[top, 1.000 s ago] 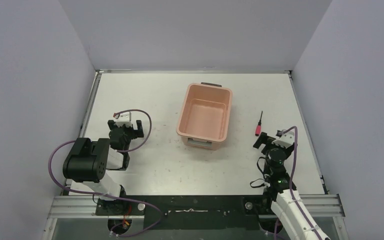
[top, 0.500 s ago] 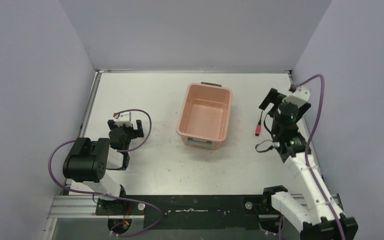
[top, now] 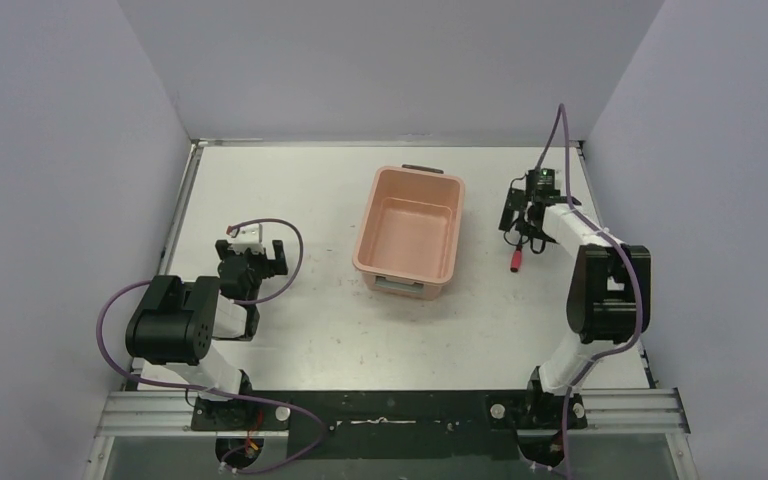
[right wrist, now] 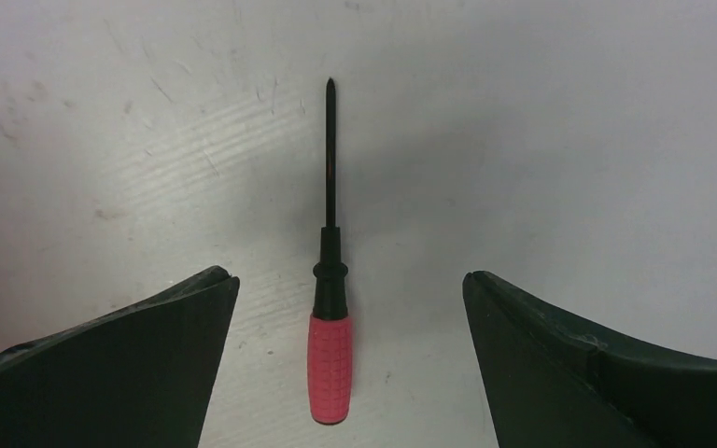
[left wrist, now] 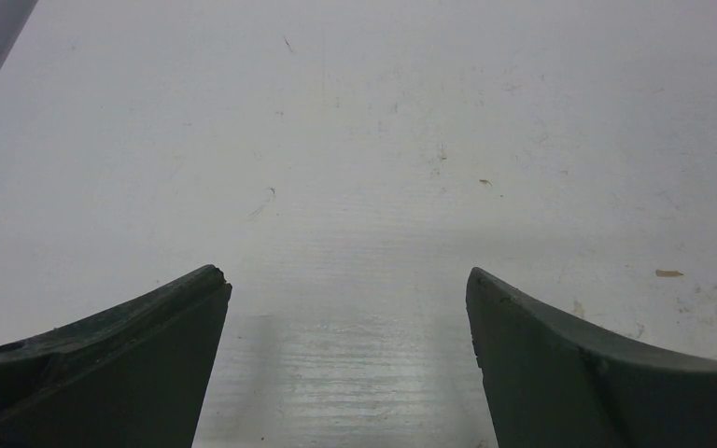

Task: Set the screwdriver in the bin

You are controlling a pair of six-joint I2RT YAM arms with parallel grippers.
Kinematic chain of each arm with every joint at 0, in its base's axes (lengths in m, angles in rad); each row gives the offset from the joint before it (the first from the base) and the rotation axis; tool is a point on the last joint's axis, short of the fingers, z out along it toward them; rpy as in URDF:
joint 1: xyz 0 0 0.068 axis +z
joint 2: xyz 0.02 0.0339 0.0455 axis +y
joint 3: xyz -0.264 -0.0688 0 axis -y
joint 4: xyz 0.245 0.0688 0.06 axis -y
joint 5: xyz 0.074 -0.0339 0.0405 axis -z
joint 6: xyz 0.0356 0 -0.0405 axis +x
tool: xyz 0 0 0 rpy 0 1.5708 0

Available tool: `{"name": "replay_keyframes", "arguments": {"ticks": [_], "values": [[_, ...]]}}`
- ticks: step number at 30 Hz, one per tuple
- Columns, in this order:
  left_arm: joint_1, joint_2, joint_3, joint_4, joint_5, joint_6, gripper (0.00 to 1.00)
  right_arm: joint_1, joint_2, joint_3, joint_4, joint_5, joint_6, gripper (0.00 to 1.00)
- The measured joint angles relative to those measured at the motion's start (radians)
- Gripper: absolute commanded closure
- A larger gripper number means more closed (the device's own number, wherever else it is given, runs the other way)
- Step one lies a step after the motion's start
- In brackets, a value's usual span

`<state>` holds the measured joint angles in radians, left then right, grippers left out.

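The screwdriver (right wrist: pixel 330 359), red handle and thin black shaft, lies flat on the white table, to the right of the bin. In the right wrist view its handle sits between my open right gripper's (right wrist: pixel 350 277) fingers, touching neither, with the tip pointing away. In the top view the right gripper (top: pixel 520 220) hovers over the shaft, and only the red handle of the screwdriver (top: pixel 517 263) shows. The salmon-pink bin (top: pixel 368 232) stands mid-table, its inside bare. My left gripper (top: pixel 250 258) rests open at the left over bare table (left wrist: pixel 355 168).
Grey walls close in the table on the left, back and right. The bin has a dark handle (top: pixel 423 168) on its far short end. The right arm's purple cable (top: pixel 560 140) arcs up toward the back right corner.
The right arm has swung from the near right edge out over the screwdriver and turned downward, staying open. The left arm, bin and screwdriver have not moved.
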<state>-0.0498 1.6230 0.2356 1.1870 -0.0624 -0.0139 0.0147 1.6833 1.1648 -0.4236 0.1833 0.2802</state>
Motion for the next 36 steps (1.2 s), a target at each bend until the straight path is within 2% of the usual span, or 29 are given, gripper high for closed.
{"name": "replay_keyframes", "arguments": {"ticks": [2,3,7,8,9,14,17,24,30,33,36], "values": [[0.000,0.000,0.000,0.000,0.000,0.000,0.03,-0.017,0.084,0.000,-0.002,-0.052,-0.008,0.14],[0.000,0.000,0.000,0.000,0.000,0.000,0.03,-0.019,0.122,-0.002,-0.003,-0.072,-0.011,0.23],[0.000,0.000,0.000,0.000,0.000,0.000,0.03,-0.029,0.175,-0.008,0.029,-0.128,-0.020,0.85],[0.000,0.000,0.000,0.000,0.000,0.000,0.03,-0.029,0.176,-0.016,0.043,-0.142,-0.016,0.95],[0.000,0.000,0.000,0.000,0.000,0.000,0.03,-0.032,0.175,-0.021,0.050,-0.149,-0.014,1.00],[0.000,0.000,0.000,0.000,0.000,0.000,0.03,-0.034,0.153,-0.035,0.037,-0.153,-0.023,1.00],[0.000,0.000,0.000,0.000,0.000,0.000,0.03,-0.032,0.121,-0.037,-0.026,-0.154,-0.025,1.00],[0.000,0.000,0.000,0.000,0.000,0.000,0.03,0.005,-0.111,0.037,-0.204,-0.143,-0.026,1.00],[0.000,0.000,0.000,0.000,0.000,0.000,0.03,0.113,-0.285,0.213,-0.302,-0.100,0.001,1.00],[0.000,0.000,0.000,0.000,0.000,0.000,0.03,0.198,-0.335,0.288,-0.327,-0.083,0.034,1.00],[0.000,0.000,0.000,0.000,0.000,0.000,0.03,0.333,-0.357,0.347,-0.333,-0.038,0.078,1.00]]}}
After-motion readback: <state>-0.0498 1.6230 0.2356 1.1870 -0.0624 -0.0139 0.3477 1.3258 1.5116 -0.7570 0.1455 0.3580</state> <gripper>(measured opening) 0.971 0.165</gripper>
